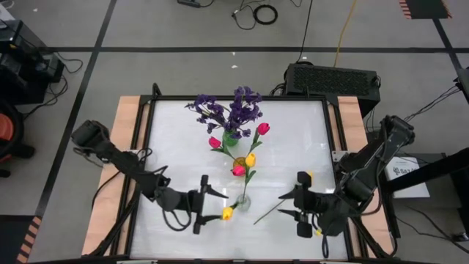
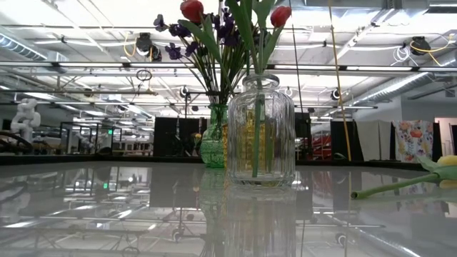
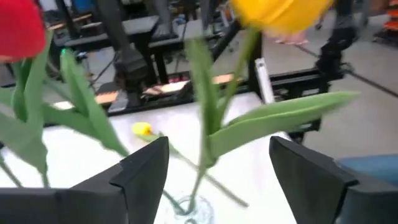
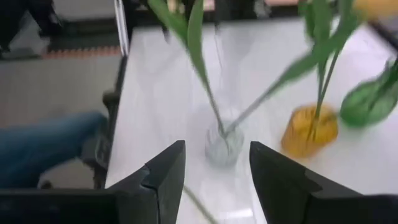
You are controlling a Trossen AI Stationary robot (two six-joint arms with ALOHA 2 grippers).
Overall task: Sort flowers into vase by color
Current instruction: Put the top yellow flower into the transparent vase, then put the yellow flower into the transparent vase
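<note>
One yellow tulip (image 1: 227, 213) looks just dropped into the clear vase (image 1: 242, 199) by the spread-open left gripper (image 1: 204, 196); next, the loose flower (image 1: 272, 210) beside that vase should be picked by the open, empty right gripper (image 1: 291, 203).

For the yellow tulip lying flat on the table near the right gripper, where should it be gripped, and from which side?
Probably mid-stem, from straight above. The yellow tulip lies flat, its thin stem slanting from the right gripper toward the clear vase. Jaws set across that slant should clear the soft bloom, which peeks out past the right gripper. The left gripper stands open beside the vase.
</note>
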